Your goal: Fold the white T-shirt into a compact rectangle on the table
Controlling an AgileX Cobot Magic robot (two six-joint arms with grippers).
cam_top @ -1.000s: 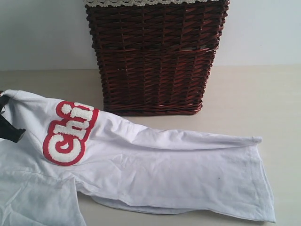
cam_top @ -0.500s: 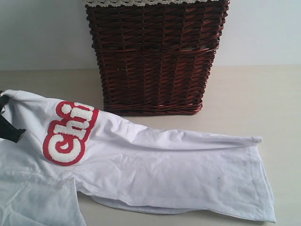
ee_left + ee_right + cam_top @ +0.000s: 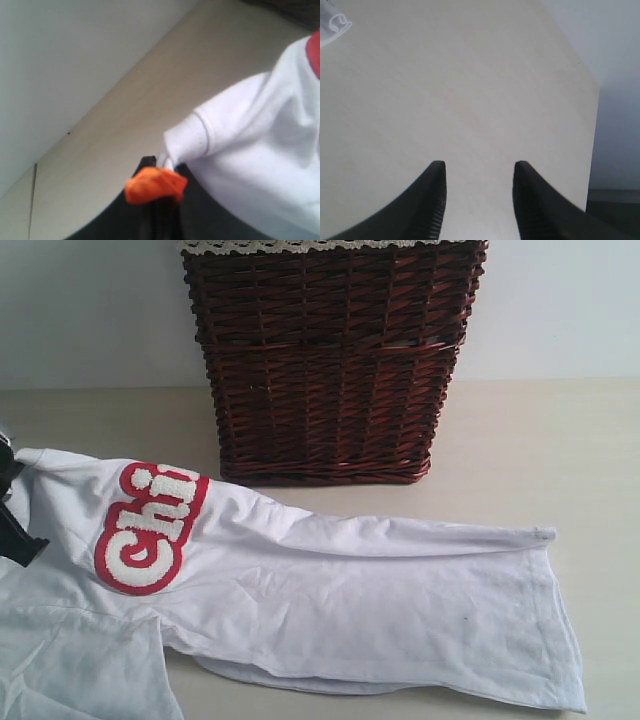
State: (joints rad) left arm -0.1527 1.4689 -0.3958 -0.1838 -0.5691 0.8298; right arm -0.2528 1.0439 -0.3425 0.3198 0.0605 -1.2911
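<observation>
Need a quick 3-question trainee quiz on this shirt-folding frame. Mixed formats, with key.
1. True or false: the right gripper is open and empty over the table.
2. What stands behind the white T-shirt in the exterior view? A) wicker basket B) cardboard box C) plastic bin
3. Fill in: the left gripper is shut on the shirt by its ___ tag.
Key: 1 true; 2 A; 3 orange.

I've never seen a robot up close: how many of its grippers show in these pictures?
2. The left gripper, at the exterior view's left edge, is shut on the white T-shirt; the right gripper, seen only by its wrist camera, is open over the table.
</observation>
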